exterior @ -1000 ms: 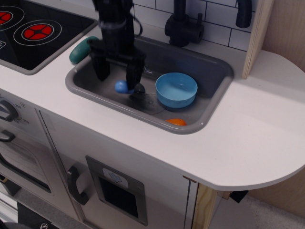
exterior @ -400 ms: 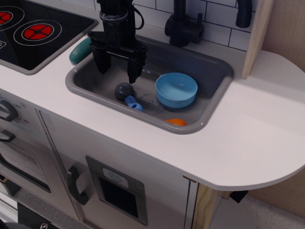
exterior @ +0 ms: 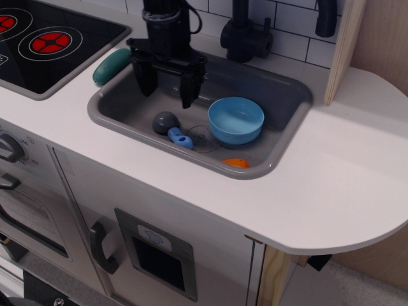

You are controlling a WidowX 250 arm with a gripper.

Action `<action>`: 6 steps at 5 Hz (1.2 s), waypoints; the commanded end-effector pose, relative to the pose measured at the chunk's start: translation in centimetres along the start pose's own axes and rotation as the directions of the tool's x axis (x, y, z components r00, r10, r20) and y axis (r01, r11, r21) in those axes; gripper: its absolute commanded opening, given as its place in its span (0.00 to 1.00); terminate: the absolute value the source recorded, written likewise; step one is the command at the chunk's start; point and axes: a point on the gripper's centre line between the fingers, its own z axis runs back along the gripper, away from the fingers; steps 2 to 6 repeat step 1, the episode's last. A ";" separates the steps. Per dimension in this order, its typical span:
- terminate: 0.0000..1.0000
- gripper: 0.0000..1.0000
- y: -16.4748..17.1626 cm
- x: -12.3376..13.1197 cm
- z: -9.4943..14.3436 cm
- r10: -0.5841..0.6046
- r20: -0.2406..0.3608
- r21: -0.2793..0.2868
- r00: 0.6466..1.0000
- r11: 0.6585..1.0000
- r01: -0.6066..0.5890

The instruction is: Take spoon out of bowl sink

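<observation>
Your white tabletop [exterior: 331,185] carries a teal oval object [exterior: 111,66] at its back-left, beside the inset grey sink [exterior: 290,99] and stovetop [exterior: 51,38].

The sink [exterior: 290,95] sits in the worktop [exterior: 344,185] in the upper middle of the frame. Inside it, the spoon [exterior: 171,128] lies on the floor left of centre, its scoop toward the upper left and its handle toward the lower right. The bowl [exterior: 236,120] stands to the right of the spoon, apart from it. A small piece [exterior: 235,163] lies at the sink's near edge, below the bowl. The claw [exterior: 167,83] hangs above the spoon, spread wide and clear of it. An oval object [exterior: 111,66] rests on the worktop at the sink's upper left corner, between the sink and the hob [exterior: 57,44]. The tap [exterior: 245,35] stands behind the sink
</observation>
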 end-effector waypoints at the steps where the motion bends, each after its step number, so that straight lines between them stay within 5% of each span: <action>1: 1.00 1.00 0.1 0.9 2.1 -0.006 0.060 0.012 0.998 1.000 0.006; 6: 1.00 1.00 0.1 0.9 2.1 -0.006 0.060 0.012 0.998 1.000 0.006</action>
